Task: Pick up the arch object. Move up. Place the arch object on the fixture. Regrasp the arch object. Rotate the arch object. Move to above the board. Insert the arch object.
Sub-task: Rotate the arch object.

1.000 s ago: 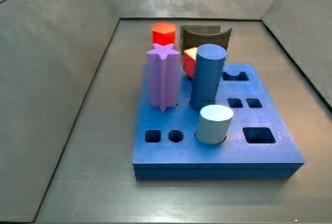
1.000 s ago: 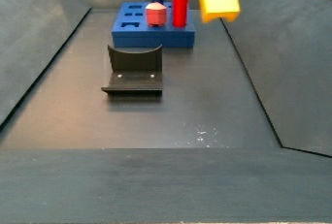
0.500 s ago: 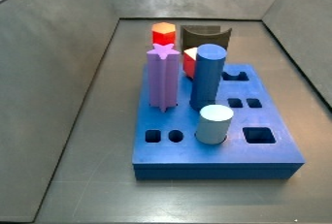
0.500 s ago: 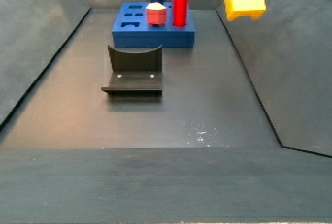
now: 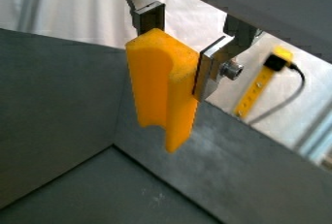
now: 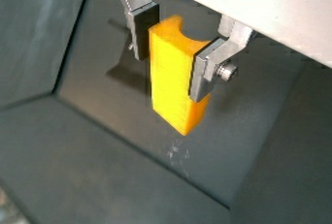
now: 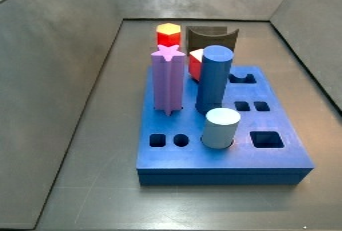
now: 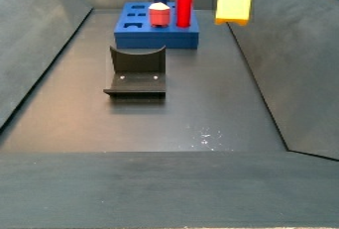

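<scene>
**Arch object aloft, well above the fixture**

We are holding the arch object (image 5: 161, 87) in the gripper (image 5: 180, 46), fingers (image 6: 139, 29) clamping its upper flanks. It is hanging high above the fixture (image 8: 137, 69), right of it in a side view; the board (image 8: 157, 30) is lying beyond. Judging: rigid, light, slick plastic; flat sides suit the pads best.

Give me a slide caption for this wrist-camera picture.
Gripper clamps the yellow-orange arch object between its fingers, high above the dark floor.
</scene>
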You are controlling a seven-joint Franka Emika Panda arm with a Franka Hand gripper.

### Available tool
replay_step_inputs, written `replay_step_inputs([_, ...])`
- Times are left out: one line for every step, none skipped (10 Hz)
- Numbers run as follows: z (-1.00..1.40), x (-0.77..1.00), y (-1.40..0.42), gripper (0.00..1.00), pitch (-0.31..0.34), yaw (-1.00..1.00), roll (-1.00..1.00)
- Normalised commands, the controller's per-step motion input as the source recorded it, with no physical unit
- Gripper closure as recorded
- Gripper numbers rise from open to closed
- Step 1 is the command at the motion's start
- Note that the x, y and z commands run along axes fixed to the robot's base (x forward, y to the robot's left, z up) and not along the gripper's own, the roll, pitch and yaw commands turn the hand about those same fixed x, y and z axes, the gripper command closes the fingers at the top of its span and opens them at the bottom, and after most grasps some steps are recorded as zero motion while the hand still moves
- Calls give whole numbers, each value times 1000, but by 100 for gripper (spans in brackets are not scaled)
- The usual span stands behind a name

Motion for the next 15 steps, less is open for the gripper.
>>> replay_step_inputs([42,-38,34,100,139,-978,-1000])
replay_step_inputs([39,-33,31,100,208,-958,-1000])
replay_step_inputs([43,-38,26,100,254,-947,-1000])
replay_step_inputs([54,-48,25,100,317,-912,-1000])
replay_step_inputs([59,-50,19,100,344,-894,-1000])
replay_step_inputs([65,-49,18,100,391,-840,-1000])
replay_step_inputs([62,-46,16,100,415,-797,-1000])
replay_step_inputs([66,-33,21,100,433,-717,-1000])
replay_step_inputs([67,-26,22,100,440,-679,-1000])
replay_step_inputs([75,-8,18,100,477,-559,-1000])
replay_step_inputs([79,3,17,100,497,-512,-1000])
replay_step_inputs([61,30,21,100,409,-332,-804])
replay_step_inputs([34,45,25,100,324,-226,-636])
replay_step_inputs([16,52,29,100,229,-137,-409])
replay_step_inputs([15,54,27,100,193,-106,-306])
